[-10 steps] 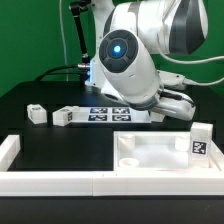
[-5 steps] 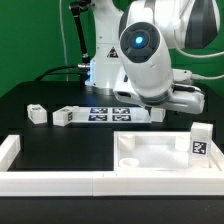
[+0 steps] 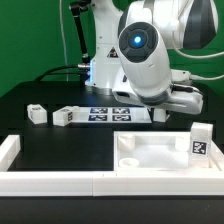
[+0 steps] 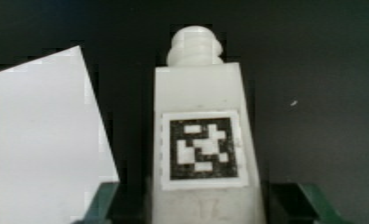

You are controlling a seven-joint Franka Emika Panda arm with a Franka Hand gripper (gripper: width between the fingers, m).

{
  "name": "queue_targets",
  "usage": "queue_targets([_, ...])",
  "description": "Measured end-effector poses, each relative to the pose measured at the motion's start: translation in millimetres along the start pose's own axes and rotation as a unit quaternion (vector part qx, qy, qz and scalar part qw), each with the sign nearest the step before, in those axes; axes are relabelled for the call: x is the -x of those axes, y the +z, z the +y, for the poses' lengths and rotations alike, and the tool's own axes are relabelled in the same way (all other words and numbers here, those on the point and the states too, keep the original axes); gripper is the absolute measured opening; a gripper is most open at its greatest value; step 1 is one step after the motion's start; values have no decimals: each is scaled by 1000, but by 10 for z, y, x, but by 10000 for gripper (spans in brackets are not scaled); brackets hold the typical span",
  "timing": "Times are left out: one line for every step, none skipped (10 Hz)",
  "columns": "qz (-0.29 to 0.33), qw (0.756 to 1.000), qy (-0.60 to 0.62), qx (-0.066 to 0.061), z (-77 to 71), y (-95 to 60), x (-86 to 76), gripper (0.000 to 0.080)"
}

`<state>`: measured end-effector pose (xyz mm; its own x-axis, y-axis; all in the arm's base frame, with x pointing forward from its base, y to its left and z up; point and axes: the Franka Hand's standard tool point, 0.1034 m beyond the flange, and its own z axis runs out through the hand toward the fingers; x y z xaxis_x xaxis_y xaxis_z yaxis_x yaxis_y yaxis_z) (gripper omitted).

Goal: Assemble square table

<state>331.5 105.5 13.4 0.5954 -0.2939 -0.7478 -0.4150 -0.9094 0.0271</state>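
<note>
In the exterior view, the arm (image 3: 150, 60) had swung toward the exterior view's right within the last second and then almost stopped, low over the far side of the table. Its gripper showed below the wrist. The top (image 3: 160, 136) lay at 5 o'clock from the marker board (image 3: 105, 112). An upright leg (image 3: 200, 142) stood at the top's 3 o'clock side.

In the wrist view, a leg (image 4: 202, 110) lay between the fingers (image 4: 103, 205) with its tag facing the camera. Its long axis ran straight away from the gripper (image 4: 199, 208), rounded tip farthest. The fingers stood close on both sides, but I could not tell if they already clenched it. I judged that the arm's swing had set up grasping this leg.
</note>
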Motion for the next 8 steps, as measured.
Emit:
queue_targets([0,1000,0,0,1,-1,-1,288])
queue_targets([0,1000,0,0,2,-1,-1,288])
queue_targets([0,1000,0,0,2,-1,-1,288])
queue_targets([0,1000,0,0,2,-2,-1,288])
queue_targets([1,1000,0,-2,-2,-27,-7,288])
queue_targets([-8,1000,-7,-1,-28,-246,47,290])
queue_targets([4,1000,-20,-8,-57,-692,65,290])
queue_targets([19,999,-31,-7,-39,-1004,101,290])
